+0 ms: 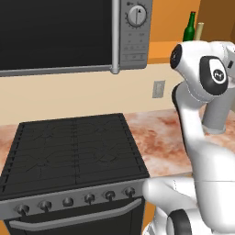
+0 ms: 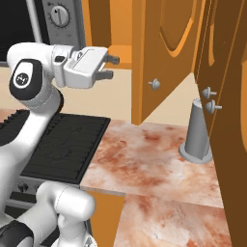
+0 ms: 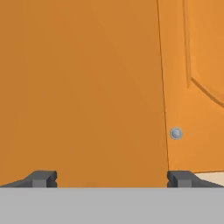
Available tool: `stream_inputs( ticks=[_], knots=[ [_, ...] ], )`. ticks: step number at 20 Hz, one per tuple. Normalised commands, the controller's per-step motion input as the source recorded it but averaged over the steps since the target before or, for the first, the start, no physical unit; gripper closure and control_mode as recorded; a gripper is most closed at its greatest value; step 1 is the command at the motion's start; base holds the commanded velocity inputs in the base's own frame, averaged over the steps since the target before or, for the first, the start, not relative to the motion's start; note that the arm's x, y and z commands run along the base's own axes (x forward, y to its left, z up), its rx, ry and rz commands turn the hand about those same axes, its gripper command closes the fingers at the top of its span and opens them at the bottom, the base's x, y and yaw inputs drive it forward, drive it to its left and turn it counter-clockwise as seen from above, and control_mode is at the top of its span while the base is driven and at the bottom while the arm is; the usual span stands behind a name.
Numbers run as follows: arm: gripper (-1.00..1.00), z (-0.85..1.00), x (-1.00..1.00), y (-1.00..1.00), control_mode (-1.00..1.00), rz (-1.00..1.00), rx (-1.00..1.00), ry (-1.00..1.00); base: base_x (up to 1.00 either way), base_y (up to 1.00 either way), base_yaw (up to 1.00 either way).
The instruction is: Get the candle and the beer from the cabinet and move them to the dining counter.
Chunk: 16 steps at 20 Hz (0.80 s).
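A white robot arm stands in front of a kitchen counter with a reddish-brown and cream marbled top point(image 2: 144, 164). Its gripper point(image 2: 115, 67) is raised to about the height of the wall cupboards and points sideways toward the orange cabinet point(image 2: 161, 53), whose arched raised-panel door stands open, a small grey knob point(image 2: 155, 84) near its lower edge. The two dark fingers point(image 2: 114, 60) are spread wide apart with nothing between them, and they stop short of the cabinet without touching it. In the hand view the two finger tips point(image 3: 43, 178) sit far apart at the bottom, in front of flat orange wood, with the panelled door and its round knob point(image 3: 176, 133) to the right. In the left base view the beer point(image 1: 189, 28), a dark green bottle with a slim neck, stands upright on the orange shelf point(image 1: 160, 49) of the cabinet, and the candle point(image 1: 198, 31), a pale cream-yellow cylinder, stands just beside it on the right; both are partly hidden behind the arm's upper joint. To the left of the cabinet hangs a grey microwave point(image 1: 73, 34) with a dark window and a round dial point(image 1: 137, 15), above a black stove point(image 1: 69, 156) with a row of knobs along its front. On the counter to the right, near a second orange door, stands a tall grey canister point(image 2: 198, 132), upright and well apart from the gripper.
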Motion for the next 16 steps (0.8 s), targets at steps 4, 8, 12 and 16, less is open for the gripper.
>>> stream_inputs(
  ticks=[4,8,12,16],
  knots=[
    [-1.0,-0.1,0.03,-0.49,-1.0,-0.02,0.0,0.0,0.0,0.0,0.0],
    [-1.0,-0.06,0.08,-0.46,-1.0,0.0,0.0,0.0,0.0,0.0,0.0],
    [-1.0,-0.04,0.16,-0.49,-1.0,0.0,0.0,0.0,0.0,0.0,0.0],
    [-1.0,-0.04,0.23,-0.44,-1.0,0.03,0.0,0.0,0.0,0.0,0.0]
  ],
)
